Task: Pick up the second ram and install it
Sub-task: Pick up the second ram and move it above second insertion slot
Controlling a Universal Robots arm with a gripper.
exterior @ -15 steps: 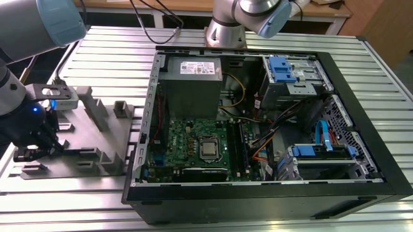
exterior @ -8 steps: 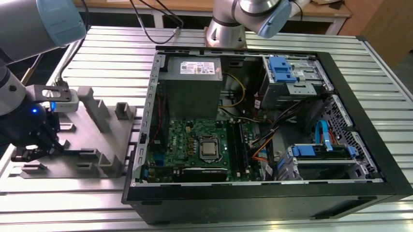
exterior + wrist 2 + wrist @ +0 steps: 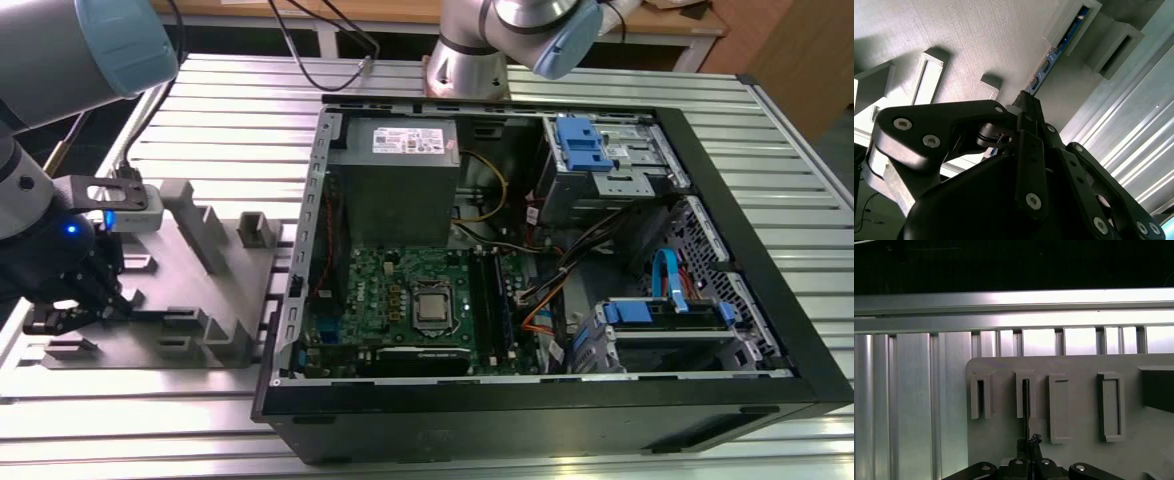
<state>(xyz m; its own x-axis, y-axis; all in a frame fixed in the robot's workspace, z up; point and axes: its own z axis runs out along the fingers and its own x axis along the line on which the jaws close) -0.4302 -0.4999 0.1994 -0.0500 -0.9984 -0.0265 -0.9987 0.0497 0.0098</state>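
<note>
**Exterior view.**
- Holder (image 3: 187, 300): grey block with slotted posts. It lies on the slatted desk (image 3: 400, 75), just beside the open computer case (image 3: 534, 425).
- Hand (image 3: 60, 315): down over the end of the holder farthest from the case.

**Second wrist view.**
- Memory stick (image 3: 1051, 57): stands on edge in the holder (image 3: 979, 40). One end is seated in a slotted post (image 3: 1074, 22); the other runs in between the fingertips.
- Hand (image 3: 1026, 102): fingers drawn almost together on either side of the stick's end, seemingly pinching it.

**First wrist view.**
- Memory stick (image 3: 1026, 412): a thin dark line from a post slot on the holder (image 3: 994, 440) to the hand (image 3: 1028, 444).
- Hand: fingertips flank the stick closely.
- Desk (image 3: 909, 405): bare slats beyond the holder.

**Step, as judged.**
- The pick-up is at the grasp. The stick is not yet out of the holder, and installing has not begun.

**Next move calls for, as judged.**
- A firm hold on the thin edge.
- A straight pull along the post slot, without twist or tilt, so the board does not bind in the holder.
</note>
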